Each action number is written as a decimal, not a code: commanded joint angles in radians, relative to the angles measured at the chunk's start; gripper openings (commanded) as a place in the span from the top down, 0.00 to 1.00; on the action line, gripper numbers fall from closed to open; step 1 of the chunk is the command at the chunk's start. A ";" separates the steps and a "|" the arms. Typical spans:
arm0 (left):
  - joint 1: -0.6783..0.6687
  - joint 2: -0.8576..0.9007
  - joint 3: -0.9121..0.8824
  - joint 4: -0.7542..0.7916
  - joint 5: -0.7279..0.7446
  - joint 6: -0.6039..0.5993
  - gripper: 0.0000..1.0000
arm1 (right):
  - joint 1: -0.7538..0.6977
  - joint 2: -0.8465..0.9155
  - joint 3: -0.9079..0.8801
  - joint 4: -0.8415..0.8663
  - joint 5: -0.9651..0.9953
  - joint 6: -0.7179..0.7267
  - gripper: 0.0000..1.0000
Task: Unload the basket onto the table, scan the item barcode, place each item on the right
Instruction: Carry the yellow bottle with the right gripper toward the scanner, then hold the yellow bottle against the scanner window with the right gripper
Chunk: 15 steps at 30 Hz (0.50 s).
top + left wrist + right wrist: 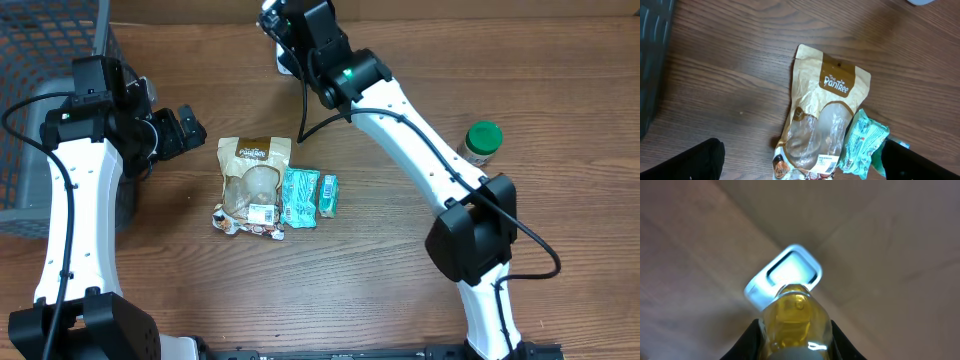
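My right gripper [796, 332] is shut on a clear, yellow plastic-wrapped item [796, 314], its black fingers [751, 341] pressed against both sides. Just beyond the item lies a white scanner [789, 272] with a pale window, facing it. No barcode shows on the held item. From overhead the right gripper [292, 38] is at the table's far edge, over the scanner [285, 66]. My left gripper [186, 130] is open and empty, hovering left of a brown pouch [254, 178].
The brown pouch [827, 107] carries a white barcode label [826, 161] at its near end. Teal packets [300, 196] lie beside it, and one teal packet [866, 142] overlaps it. A green-lidded jar [482, 143] stands at the right. A black mesh basket [45, 70] is at the far left.
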 commanded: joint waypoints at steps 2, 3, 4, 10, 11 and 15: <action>-0.003 -0.006 0.022 0.000 0.008 0.027 0.00 | 0.010 0.041 0.015 0.141 0.040 -0.214 0.96; -0.003 -0.006 0.022 0.000 0.008 0.027 0.00 | 0.010 0.055 0.015 0.169 0.040 -0.247 0.96; -0.003 -0.006 0.022 0.000 0.008 0.027 0.00 | 0.010 0.067 0.015 0.192 0.040 -0.284 0.96; -0.003 -0.006 0.022 0.000 0.008 0.026 0.00 | 0.003 0.150 0.015 0.364 0.043 -0.462 0.96; -0.003 -0.006 0.022 0.000 0.008 0.026 0.01 | 0.002 0.159 0.015 0.395 0.043 -0.473 0.96; -0.003 -0.006 0.022 0.000 0.008 0.026 0.00 | -0.011 0.195 0.015 0.519 0.042 -0.504 0.96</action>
